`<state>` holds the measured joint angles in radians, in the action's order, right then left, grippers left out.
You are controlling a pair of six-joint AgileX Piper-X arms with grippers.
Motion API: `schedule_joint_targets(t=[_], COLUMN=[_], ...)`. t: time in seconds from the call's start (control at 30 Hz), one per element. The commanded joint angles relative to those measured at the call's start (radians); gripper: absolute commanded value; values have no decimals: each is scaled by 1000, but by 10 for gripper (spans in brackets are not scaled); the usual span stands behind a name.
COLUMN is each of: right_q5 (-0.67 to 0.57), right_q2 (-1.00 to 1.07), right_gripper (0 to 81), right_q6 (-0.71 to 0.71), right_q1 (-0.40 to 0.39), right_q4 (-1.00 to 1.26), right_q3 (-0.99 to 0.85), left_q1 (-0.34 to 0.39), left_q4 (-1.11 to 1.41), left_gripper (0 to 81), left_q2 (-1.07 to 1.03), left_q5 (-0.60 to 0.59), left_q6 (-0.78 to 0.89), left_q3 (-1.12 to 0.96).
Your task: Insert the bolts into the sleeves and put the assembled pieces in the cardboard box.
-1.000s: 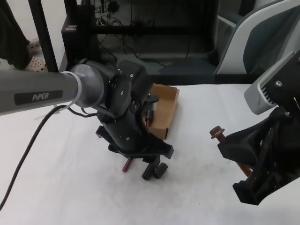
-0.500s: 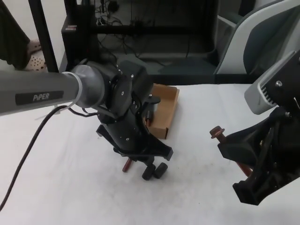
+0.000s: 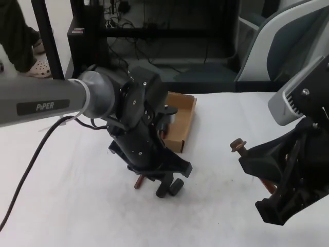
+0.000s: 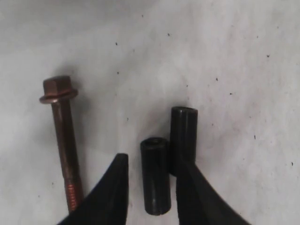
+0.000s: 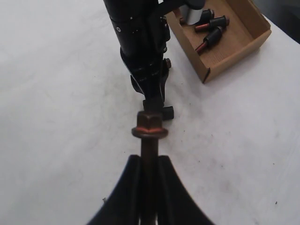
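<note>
The left gripper [image 4: 151,161] has eased partly shut, so a grasp looks close. Its jaws stand narrowly parted around a smooth black tubular sleeve [image 4: 155,187]. A second sleeve [image 4: 183,136] lies just outside one finger, and a coppery flanged loose bolt [image 4: 63,136] outside the other. The right gripper [image 5: 149,164] is clamped on the held bolt [image 5: 149,126], with the cardboard box [image 5: 236,49] well beyond.

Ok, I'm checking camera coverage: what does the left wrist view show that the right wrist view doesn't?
Left wrist alone: most of the loose bolt lying flat, and one sleeve between the left gripper's open fingers, a second sleeve beside it. Right wrist alone: the right gripper shut on a second bolt, and the cardboard box with assembled pieces inside. Both: the white bench and the left gripper; a black sleeve end seems to show under it from the right wrist too.
</note>
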<state>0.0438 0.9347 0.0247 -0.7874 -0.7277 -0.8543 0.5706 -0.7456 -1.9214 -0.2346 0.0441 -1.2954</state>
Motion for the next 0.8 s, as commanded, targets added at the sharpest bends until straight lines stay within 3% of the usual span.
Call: schedule_joint_targets(t=[0.0, 0.77], right_q5=[-5, -5], right_q2=[-11, -11], right_gripper=[4, 4], right_q6=[4, 12], right_q1=[0, 0], right_q4=[7, 7], right_q3=[-3, -3], left_q1=[-1, -1], left_q4=[-14, -8], left_gripper=[353, 353], left_q2=[1, 1], left_q5=[22, 25], left_q6=[-18, -51], left_q3=[-6, 36])
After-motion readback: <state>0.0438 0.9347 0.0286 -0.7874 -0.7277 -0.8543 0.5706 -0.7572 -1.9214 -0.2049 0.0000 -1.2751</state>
